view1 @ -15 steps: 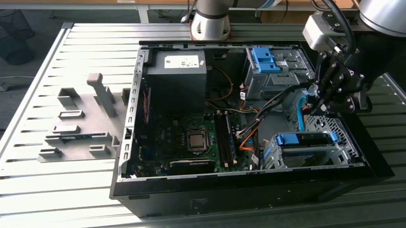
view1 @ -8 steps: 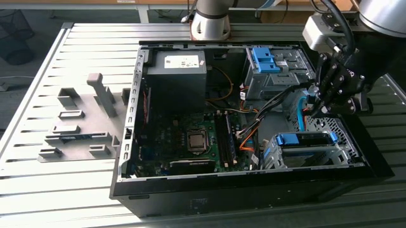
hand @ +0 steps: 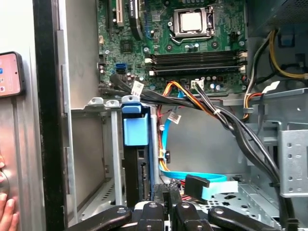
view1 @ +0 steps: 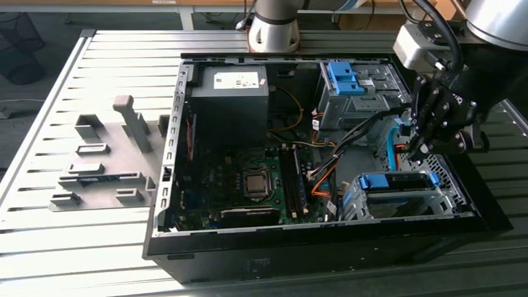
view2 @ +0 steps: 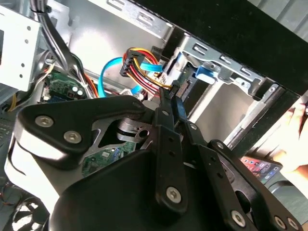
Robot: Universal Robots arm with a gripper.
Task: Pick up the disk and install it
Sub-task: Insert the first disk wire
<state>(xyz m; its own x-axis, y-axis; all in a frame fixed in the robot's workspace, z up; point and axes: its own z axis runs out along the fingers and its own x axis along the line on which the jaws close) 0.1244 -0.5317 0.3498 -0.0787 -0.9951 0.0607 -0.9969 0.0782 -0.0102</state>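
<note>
Disk [view1: 397,180] seated in lower bay of open case [view1: 330,238] — installation apparently near complete; gripper [view1: 410,150] just above, fingers [view2: 168,125] pressed together, holding nothing.

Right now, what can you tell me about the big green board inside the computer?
The green board lies flat against the floor of the open black case. It looks like a rigid circuit board dotted with small parts. A square silver chip socket sits near its middle, with long black memory slots beside it. Orange and black cables cross over one edge.
</note>
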